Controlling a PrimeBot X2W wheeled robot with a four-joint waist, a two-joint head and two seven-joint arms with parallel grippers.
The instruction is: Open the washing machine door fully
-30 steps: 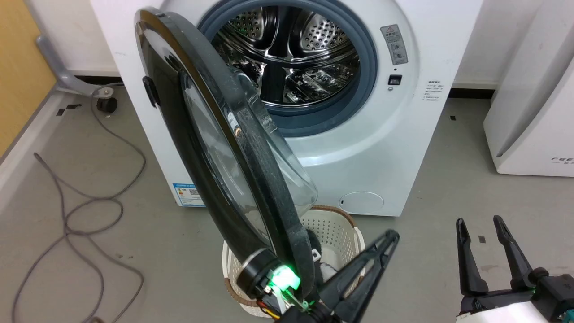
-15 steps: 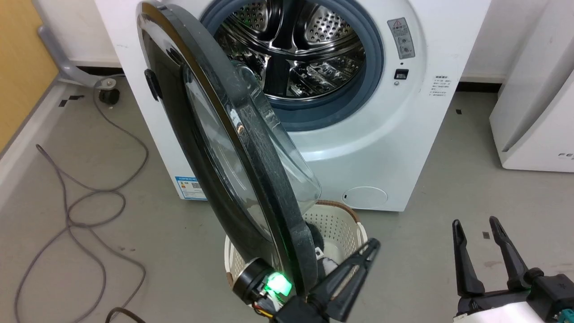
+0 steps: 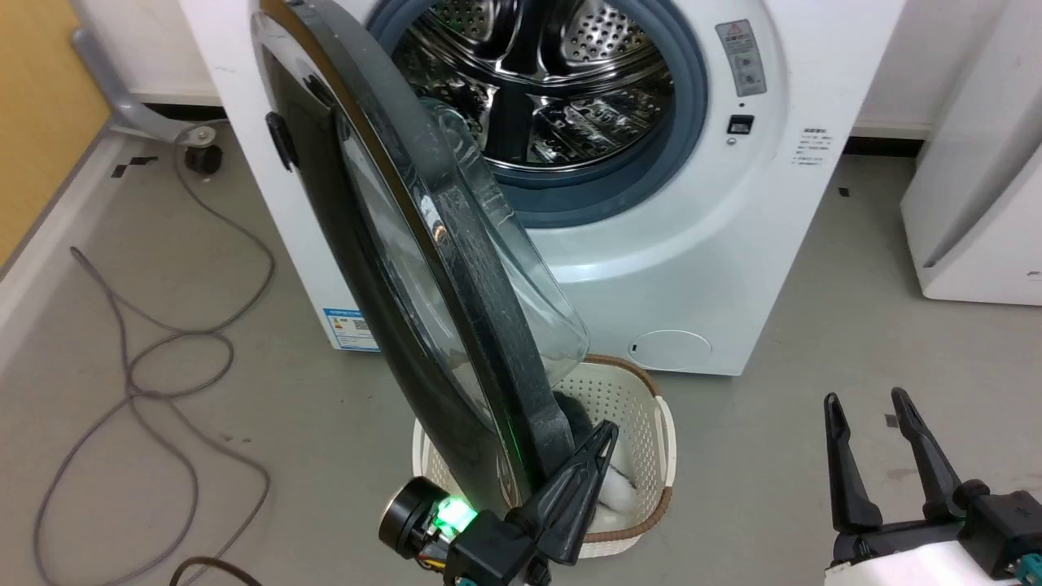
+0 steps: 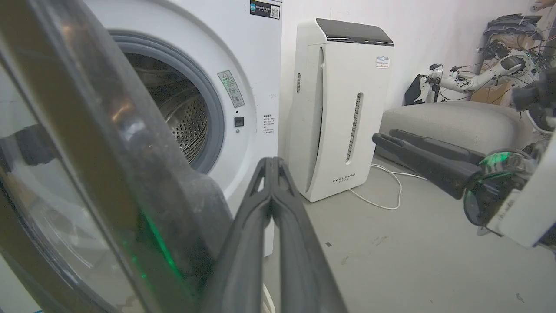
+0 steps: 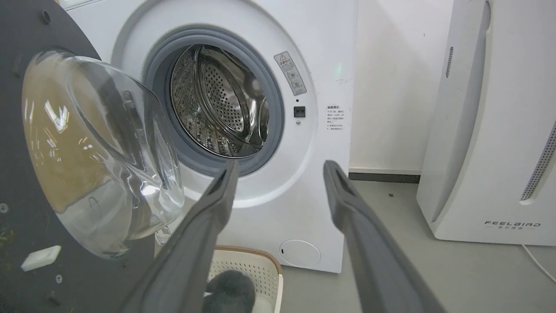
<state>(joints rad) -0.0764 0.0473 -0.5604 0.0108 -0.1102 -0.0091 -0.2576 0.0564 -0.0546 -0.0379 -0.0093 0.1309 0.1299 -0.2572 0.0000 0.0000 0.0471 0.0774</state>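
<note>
The washing machine (image 3: 692,268) stands open-mouthed, and its steel drum (image 3: 529,89) shows. The washing machine door (image 3: 383,268) is swung out toward me, nearly edge-on, with its glass bowl (image 3: 521,268) facing the drum. My left gripper (image 3: 606,431) is shut on nothing. It lies right beside the lower inner rim of the door (image 4: 95,182); whether it touches, I cannot tell. In the left wrist view the left gripper (image 4: 271,161) points at the machine's front (image 4: 256,78). My right gripper (image 3: 864,397) is open at the lower right, well away from the door (image 5: 26,130).
A white perforated basket (image 3: 643,407) holding grey and white cloth sits on the floor under the door's edge. The white FEELBAIR appliance (image 3: 977,203) stands to the right. A grey cable (image 3: 163,350) loops across the floor at the left.
My left gripper has swung left, closer in against the door's inner rim. The head camera has shifted a little. The right gripper has hardly moved.
</note>
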